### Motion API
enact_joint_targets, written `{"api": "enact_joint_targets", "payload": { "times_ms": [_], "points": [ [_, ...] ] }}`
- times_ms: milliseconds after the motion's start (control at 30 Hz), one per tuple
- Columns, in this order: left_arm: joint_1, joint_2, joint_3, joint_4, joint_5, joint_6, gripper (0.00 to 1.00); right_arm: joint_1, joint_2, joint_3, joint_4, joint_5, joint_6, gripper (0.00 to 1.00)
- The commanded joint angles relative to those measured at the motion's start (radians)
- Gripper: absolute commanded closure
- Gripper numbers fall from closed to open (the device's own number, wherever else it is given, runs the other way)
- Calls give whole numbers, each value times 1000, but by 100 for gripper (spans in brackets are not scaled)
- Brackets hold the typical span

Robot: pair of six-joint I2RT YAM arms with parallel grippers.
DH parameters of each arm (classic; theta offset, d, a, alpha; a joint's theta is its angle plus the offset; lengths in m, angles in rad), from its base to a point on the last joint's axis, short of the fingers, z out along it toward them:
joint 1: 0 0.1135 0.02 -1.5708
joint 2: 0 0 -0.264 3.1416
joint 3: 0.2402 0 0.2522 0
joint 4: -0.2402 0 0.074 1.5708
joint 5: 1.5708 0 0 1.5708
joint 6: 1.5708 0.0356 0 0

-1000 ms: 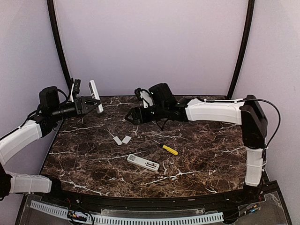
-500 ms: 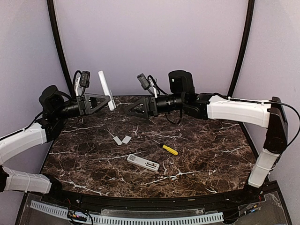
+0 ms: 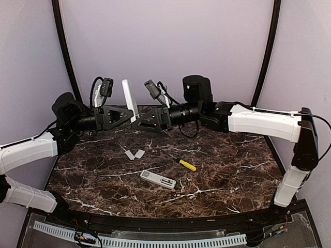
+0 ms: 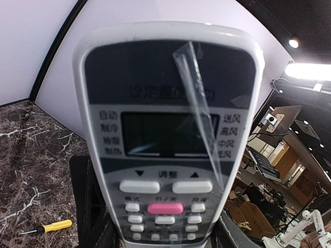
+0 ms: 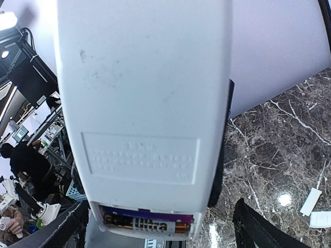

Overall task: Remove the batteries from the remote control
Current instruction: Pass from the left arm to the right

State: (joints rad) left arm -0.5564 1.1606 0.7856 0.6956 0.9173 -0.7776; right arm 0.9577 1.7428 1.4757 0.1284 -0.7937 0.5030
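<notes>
The batteries (image 5: 155,226) are seen in the open compartment at the lower end of a white air-conditioner remote (image 5: 145,103), one cell lying crosswise with a purple and gold label; how many cells sit there cannot be told. The remote (image 3: 128,98) is held upright in the air above the left part of the marble table (image 3: 232,170), close to the back wall, and is clamped at its lower end by the left gripper (image 3: 126,114), its button face turned toward the left wrist camera. The right gripper (image 3: 134,123) is set against the remote's back from the other side, its jaws spread wide, with one finger (image 5: 261,230) well off the remote's right edge and marble visible in the gap. Below, near the table's middle, a smaller white remote (image 3: 158,180) lies flat, with a yellow-handled screwdriver (image 3: 187,165) just beyond it and two small flat cover plates (image 3: 134,154) side by side further left. These loose items are well apart from every table edge.
</notes>
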Motion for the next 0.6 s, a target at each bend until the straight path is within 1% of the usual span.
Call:
{"api": "enact_joint_targets", "payload": {
  "times_ms": [0,100,200,367,433,500,567],
  "points": [
    [-15,9,32,57,-5,17,57,18,1,30,25,-20,-3,6],
    [-19,17,32,65,-4,18,57,20,2,33,32,-17,6,10],
    [-20,20,33,68,-6,20,57,22,4,36,33,-9,11,18],
    [-22,22,35,57,-7,30,57,22,8,34,18,13,9,38],
    [-22,23,36,51,-7,33,57,22,12,32,19,18,12,49],
    [-23,24,37,35,-8,38,57,22,11,29,20,28,14,56],
    [-23,21,39,3,-15,45,54,23,8,22,20,44,9,61]
  ]
}}
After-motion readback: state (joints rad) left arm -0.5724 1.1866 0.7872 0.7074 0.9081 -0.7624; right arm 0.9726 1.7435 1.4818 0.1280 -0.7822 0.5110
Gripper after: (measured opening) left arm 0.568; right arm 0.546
